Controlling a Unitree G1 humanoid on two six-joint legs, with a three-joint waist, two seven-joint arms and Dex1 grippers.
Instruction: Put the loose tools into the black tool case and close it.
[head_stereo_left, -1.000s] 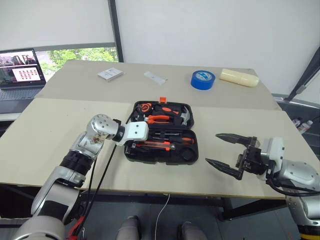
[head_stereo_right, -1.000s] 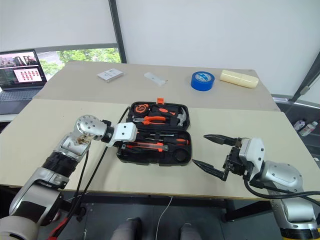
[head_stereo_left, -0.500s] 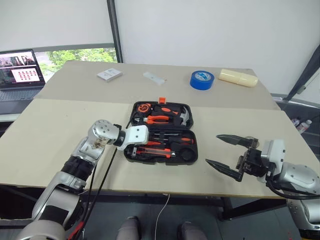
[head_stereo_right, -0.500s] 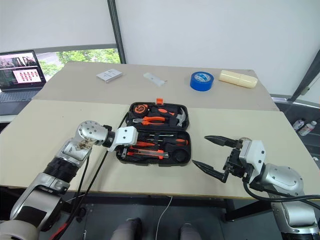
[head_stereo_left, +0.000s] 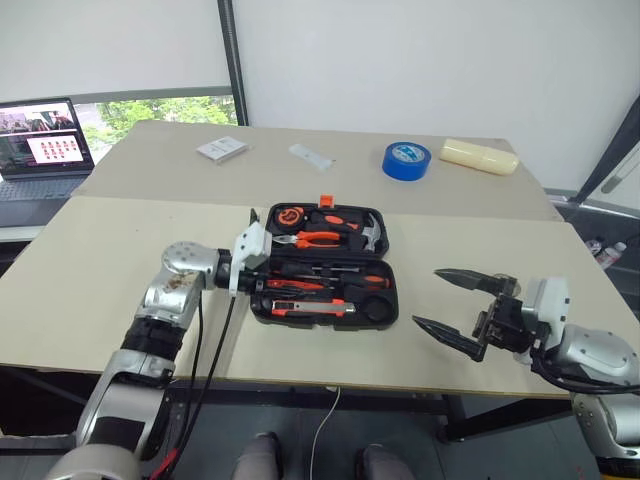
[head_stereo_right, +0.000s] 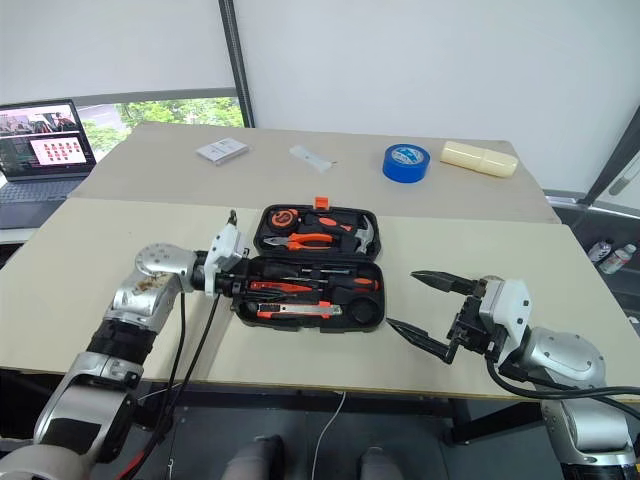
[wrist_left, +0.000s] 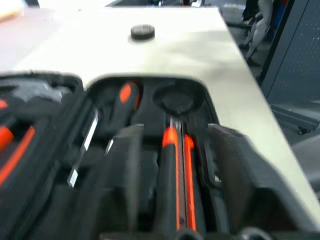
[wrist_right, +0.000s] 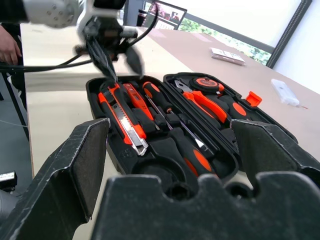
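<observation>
Since a second ago your left gripper (head_stereo_right: 240, 277) has risen a little at the tool case's left end. Its fingers (wrist_right: 102, 57) look close together, pinching nothing that I can make out. Your right gripper (head_stereo_left: 452, 303) hangs beside the case's right end, fingers spread wide and empty. The case lies open on the surface (head_stereo_left: 110, 260), between the two sets of fingers, long axis running left to right. The screwdrivers (head_stereo_right: 300, 287) and knife (wrist_right: 125, 122) sit in the near half. The lid half (head_stereo_left: 325, 228) lies beyond both fingers, so closing likely means reaching past the tools; your left fingers are nearer.
</observation>
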